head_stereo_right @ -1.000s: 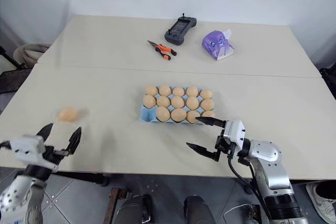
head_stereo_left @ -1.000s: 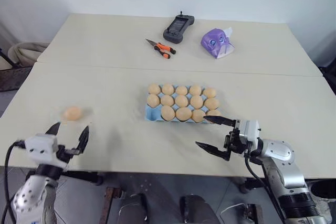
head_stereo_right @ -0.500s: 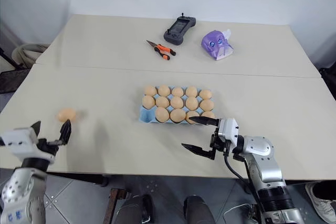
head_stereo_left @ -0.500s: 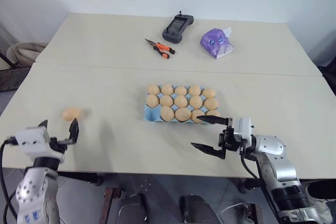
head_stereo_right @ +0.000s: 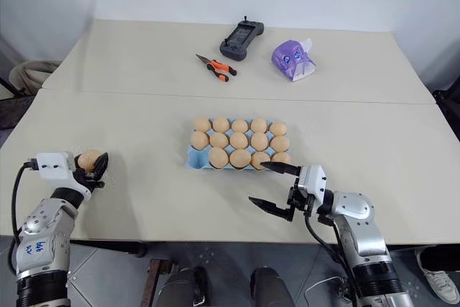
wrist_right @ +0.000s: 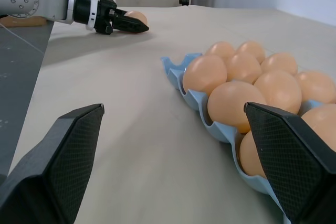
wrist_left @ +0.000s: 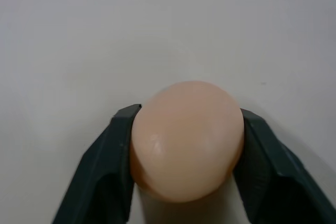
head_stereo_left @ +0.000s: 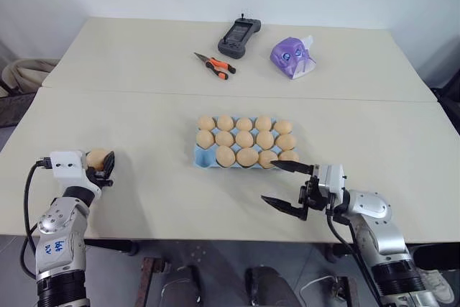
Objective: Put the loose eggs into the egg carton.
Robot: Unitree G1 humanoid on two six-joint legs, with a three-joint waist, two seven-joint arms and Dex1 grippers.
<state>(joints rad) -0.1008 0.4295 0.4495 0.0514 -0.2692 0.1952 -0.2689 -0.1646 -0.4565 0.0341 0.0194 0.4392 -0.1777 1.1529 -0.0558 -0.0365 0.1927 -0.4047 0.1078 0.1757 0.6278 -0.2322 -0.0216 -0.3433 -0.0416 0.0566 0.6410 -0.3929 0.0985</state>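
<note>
Closing left hand [wrist_left: 186, 145] around last loose egg [head_stereo_left: 97, 158] near left edge of surface [head_stereo_left: 158, 199], after reaching forward with fingers wide. Keeping right hand [head_stereo_left: 286, 186] wide beside egg carton [head_stereo_left: 207, 157]. Leaving one corner cup empty, likely awaiting this egg.

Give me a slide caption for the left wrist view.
Left gripper closed around the last loose egg on the table.

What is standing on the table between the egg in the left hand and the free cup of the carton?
Nothing visible: only bare table lies between the egg in the left hand and the carton, whose near-left cup is free.
</note>
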